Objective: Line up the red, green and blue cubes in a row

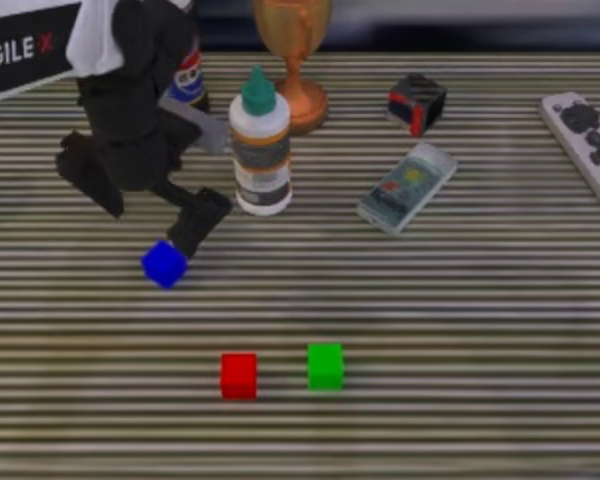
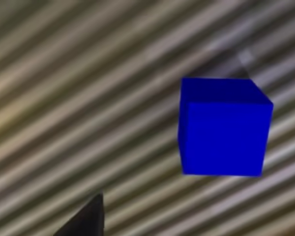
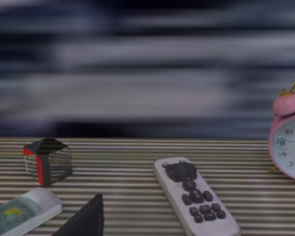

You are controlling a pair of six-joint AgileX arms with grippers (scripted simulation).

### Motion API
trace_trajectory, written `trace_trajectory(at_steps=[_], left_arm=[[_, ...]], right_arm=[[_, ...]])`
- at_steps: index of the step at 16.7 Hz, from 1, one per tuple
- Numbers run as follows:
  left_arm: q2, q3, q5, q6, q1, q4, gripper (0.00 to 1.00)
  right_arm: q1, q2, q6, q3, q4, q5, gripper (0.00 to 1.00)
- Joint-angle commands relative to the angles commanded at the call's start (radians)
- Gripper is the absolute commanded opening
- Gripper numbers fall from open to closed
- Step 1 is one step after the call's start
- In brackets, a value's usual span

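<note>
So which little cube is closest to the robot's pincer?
The blue cube. It sits right at the left pincer, while the red cube and green cube sit farther off.

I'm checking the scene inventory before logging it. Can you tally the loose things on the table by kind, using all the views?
Small plain cubes: 3 (red cube, green cube, blue cube)
Black cube with red patches: 1
Remote control: 1 (white)
Mobile phone: 1 (pale)
Bottles: 2 (white bottle, a second one behind the left arm)
Trophy cup: 1
Pink alarm clock: 1
Total: 10
</note>
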Motion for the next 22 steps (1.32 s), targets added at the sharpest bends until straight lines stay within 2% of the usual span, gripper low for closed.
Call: trace_trajectory(at_steps=[8,15,20,22], left_arm=[[0.004,-0.011,0.0,0.026,0.013,0.019,1.0],[0.121,-0.141,0.001,0.03,0.017,0.273,1.0],[0.134,-0.153,0.001,0.031,0.017,0.294,1.0],[0.134,-0.153,0.001,0.031,0.017,0.294,0.85]], right_arm=[[0.0,0.0,0.0,0.0,0.0,0.0,1.0],[0.0,0.0,0.0,0.0,0.0,0.0,1.0],[0.0,0.0,0.0,0.0,0.0,0.0,1.0],[0.0,0.0,0.0,0.0,0.0,0.0,1.0]])
